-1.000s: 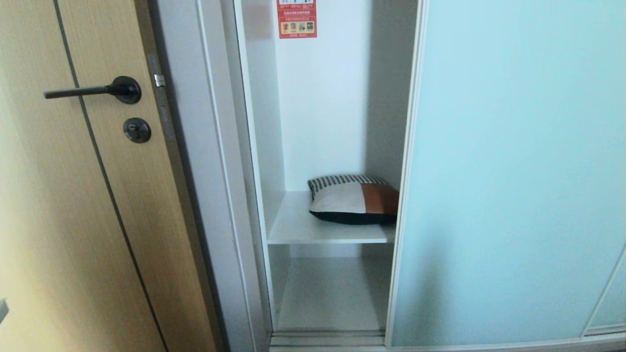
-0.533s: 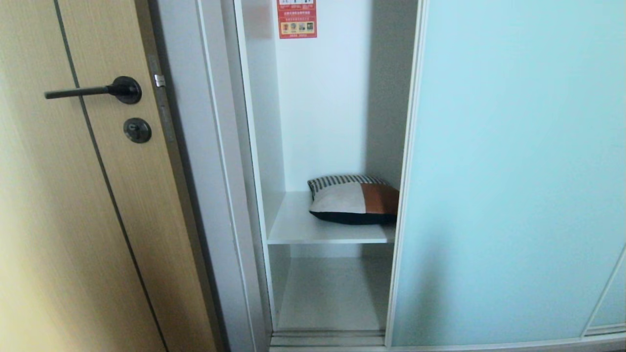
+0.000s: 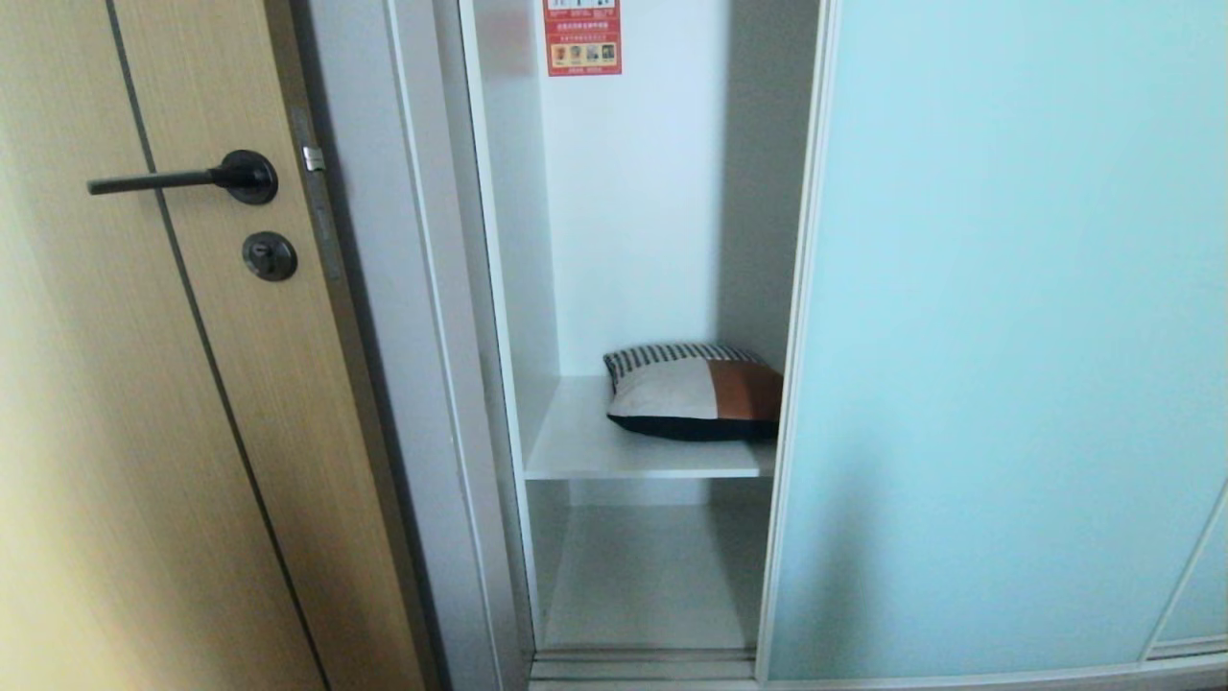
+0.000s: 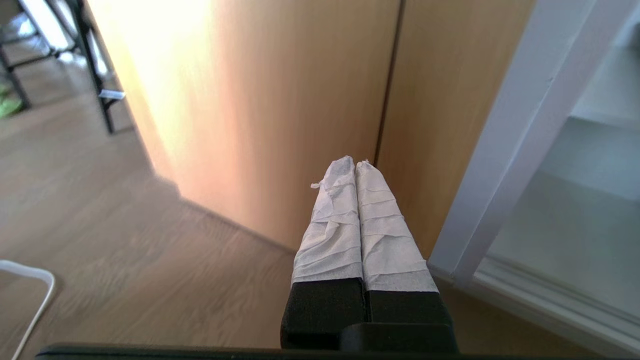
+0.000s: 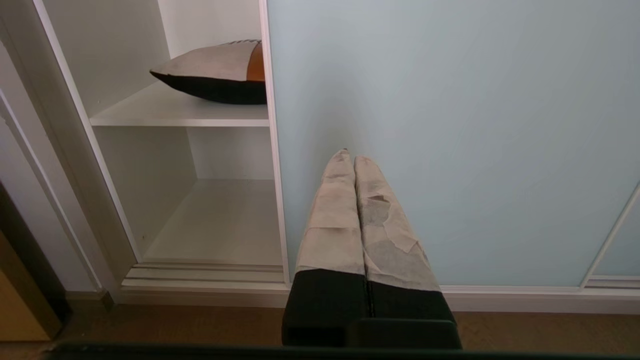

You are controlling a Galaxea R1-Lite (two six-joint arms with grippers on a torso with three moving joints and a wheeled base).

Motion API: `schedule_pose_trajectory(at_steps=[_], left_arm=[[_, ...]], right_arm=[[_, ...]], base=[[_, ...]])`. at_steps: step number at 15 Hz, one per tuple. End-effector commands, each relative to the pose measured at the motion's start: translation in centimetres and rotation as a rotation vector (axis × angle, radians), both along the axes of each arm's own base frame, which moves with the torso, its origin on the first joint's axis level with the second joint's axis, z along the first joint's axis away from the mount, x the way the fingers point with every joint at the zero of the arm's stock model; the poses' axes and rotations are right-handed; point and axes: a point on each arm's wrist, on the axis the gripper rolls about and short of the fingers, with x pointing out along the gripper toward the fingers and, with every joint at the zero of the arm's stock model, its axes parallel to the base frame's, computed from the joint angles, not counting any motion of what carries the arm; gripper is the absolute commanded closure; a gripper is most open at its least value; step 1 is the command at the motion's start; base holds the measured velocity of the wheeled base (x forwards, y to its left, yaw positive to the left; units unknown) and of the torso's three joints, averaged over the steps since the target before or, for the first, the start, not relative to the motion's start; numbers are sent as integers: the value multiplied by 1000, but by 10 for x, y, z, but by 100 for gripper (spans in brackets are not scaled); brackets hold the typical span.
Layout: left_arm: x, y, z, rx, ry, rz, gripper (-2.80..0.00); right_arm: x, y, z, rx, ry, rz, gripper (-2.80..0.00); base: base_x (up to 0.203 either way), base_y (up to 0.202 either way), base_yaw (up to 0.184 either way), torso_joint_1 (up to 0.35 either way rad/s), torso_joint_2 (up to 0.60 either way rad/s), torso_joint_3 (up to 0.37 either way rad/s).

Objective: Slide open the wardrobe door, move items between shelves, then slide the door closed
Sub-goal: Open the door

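Left claw (image 4: 355,165), fingers pressed shut and empty, no longer shows at the head view's lower-left edge; right claw (image 5: 348,156) shut before the sliding wardrobe door (image 3: 1007,336); door open, items (image 3: 693,392) unmoved on upper shelf (image 3: 595,451), centre frame; closing likely remains.

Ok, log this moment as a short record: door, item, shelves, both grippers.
sliding wardrobe door: slid partly open, leaving a narrow compartment exposed
item: soft bundle in black, tan-brown and pale cloth, lying on the upper shelf, partly hidden behind the door's edge
lower shelf: nothing seen on it
left gripper: shut, holding nothing, facing the wooden door
right gripper: shut, holding nothing, facing the sliding door
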Motion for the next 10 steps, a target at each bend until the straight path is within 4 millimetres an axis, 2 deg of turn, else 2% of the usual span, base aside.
schedule_pose_trajectory(at_steps=[1,3,7,10], left_arm=[[-9,-2,-5,20,-75,-97,0],[-13,-4,-8,36,-98,-186,0],[-13,-5,-8,40,-98,-212,0],[-9,-8,-16,17,-84,-371,0]], right_arm=[[0,0,0,0,2,0,0],[0,0,0,0,2,0,0],[0,0,0,0,2,1,0],[0,0,0,0,2,0,0]], base=[[0,0,0,0,0,0],[0,0,0,0,0,0],[0,0,0,0,0,0],[0,0,0,0,0,0]])
